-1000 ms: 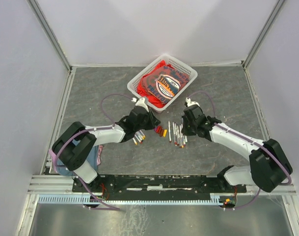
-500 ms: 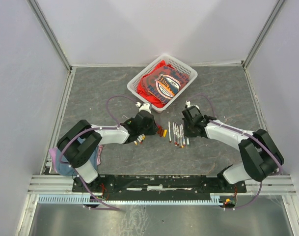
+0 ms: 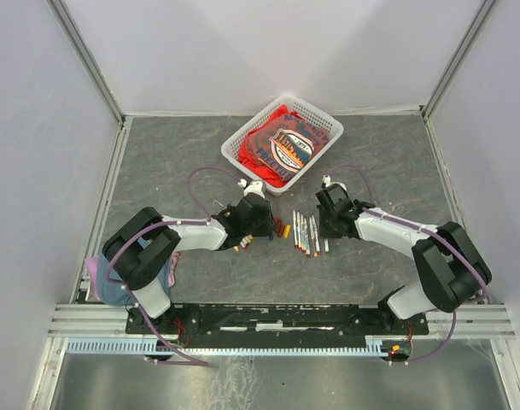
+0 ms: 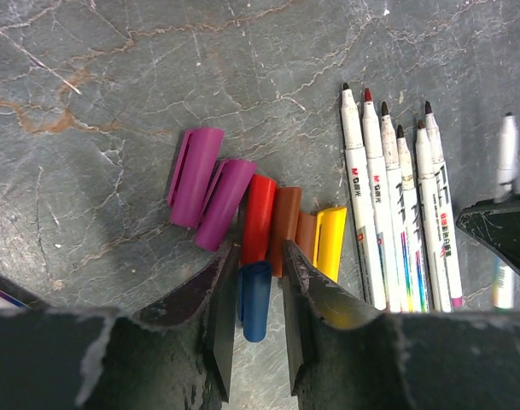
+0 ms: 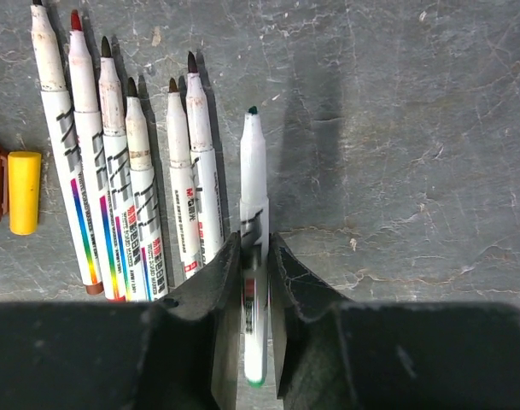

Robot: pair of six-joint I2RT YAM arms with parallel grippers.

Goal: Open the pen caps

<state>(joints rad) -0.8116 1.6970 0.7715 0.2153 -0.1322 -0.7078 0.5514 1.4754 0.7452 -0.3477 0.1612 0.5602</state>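
Several pen caps lie side by side on the table: two purple (image 4: 194, 165), a red (image 4: 260, 218), a brown (image 4: 285, 229) and a yellow (image 4: 330, 243); in the top view they are a small cluster (image 3: 281, 228). My left gripper (image 4: 260, 260) (image 3: 258, 224) is low over them, jaws slightly apart around a blue cap (image 4: 255, 301), which touches the left jaw with a gap on the right. My right gripper (image 5: 254, 243) (image 3: 326, 224) is shut on a white pen with a green tip (image 5: 254, 171), lying beside a row of uncapped white pens (image 5: 114, 171) (image 4: 396, 213).
A white basket (image 3: 242, 128) holding red cloth stands behind the grippers. A few pens (image 3: 242, 243) lie just near of my left gripper. A blue cloth (image 3: 161, 269) lies by the left arm's base. The yellow cap (image 5: 24, 192) lies left of the pen row.
My left gripper has moved down to the cap cluster. My right gripper has come down slightly beside the pen row.
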